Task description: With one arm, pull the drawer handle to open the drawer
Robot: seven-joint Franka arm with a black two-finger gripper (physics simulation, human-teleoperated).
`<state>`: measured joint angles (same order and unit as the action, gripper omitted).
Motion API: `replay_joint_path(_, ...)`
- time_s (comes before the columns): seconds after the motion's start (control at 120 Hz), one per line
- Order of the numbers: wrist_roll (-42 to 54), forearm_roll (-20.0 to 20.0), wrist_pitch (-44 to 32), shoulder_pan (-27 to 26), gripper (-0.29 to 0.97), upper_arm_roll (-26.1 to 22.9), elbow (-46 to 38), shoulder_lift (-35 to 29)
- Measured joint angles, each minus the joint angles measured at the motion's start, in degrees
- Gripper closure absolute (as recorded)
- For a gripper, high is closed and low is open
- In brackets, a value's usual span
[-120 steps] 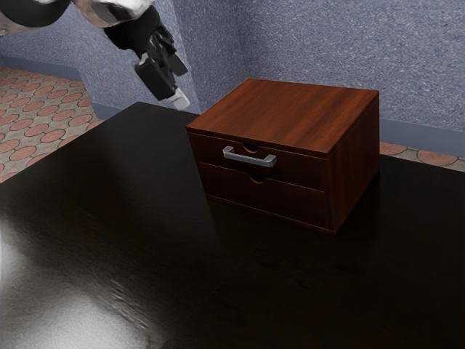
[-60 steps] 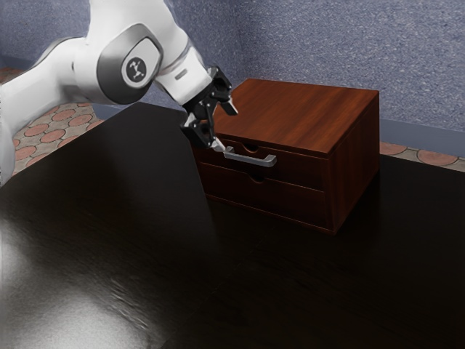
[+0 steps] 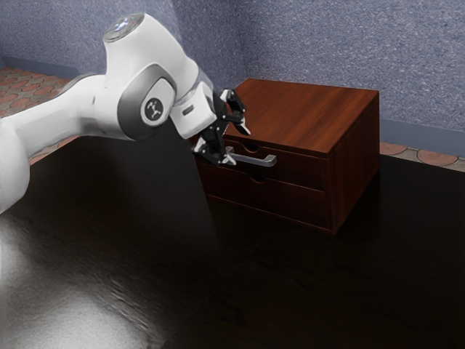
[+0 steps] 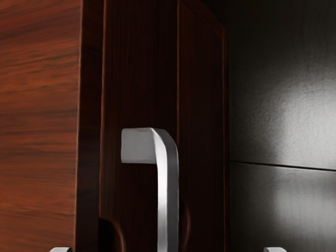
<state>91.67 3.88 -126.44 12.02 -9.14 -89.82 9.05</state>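
Glossy black table [image 3: 145, 276] carries a reddish-brown wooden two-drawer cabinet [image 3: 305, 109] toward the exterior view's right. White robot arm [image 3: 109, 109] reaches to the upper drawer [image 3: 298, 166], whose front sits flush. Black two-finger gripper [image 3: 229, 147] is spread, straddling the silver bar handle [image 3: 251, 157] [image 4: 165, 178] near its end, not pinching it

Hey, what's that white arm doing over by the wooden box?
A white robot arm is reaching to a reddish-brown wooden two-drawer box on a glossy black table. Its black gripper sits at the silver metal handle of the top drawer, open, with the bar between its fingers and not clamped. The drawer front looks flush with the box, so it has not been pulled open yet.
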Motion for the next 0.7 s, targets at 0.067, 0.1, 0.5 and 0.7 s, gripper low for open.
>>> replay_joint_path(0.067,0.9,0.3,-1.5,0.0,0.26,0.0,-0.7,0.1)
replay_joint_path(0.1,1.3,0.4,-2.1,0.0,0.27,0.0,-0.9,0.1)
replay_joint_path(0.5,3.7,1.1,-5.7,0.2,0.40,0.3,-5.3,-0.9)
replay_joint_path(0.7,3.6,1.4,-7.3,0.3,0.49,0.4,-5.5,-0.4)
